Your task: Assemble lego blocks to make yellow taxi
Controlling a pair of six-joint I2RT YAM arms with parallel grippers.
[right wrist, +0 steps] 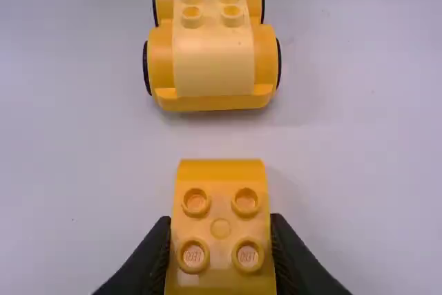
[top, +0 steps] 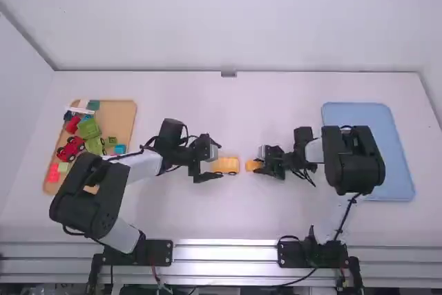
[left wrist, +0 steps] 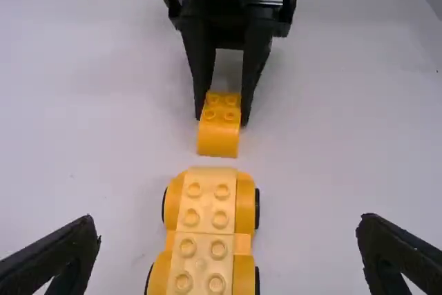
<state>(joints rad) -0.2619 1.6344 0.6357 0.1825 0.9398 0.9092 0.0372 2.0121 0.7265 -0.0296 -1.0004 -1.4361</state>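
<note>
The yellow car base stands on the white tabletop, a little left of midway between its left and right edges; pale yellow studded bricks run along its top; the left gripper is at the car base, its jaws spread wide on either side and gripping nothing; the right gripper has its jaws clenched on the orange-yellow block, which has four studs and a rounded end facing the car base; block and car base are near each other but apart, roughly in line; near the tabletop's left edge lies a wooden tray holding a red wheeled piece, green blocks and other coloured pieces; a blue tray lies by the right edge, partly beneath the right arm.
</note>
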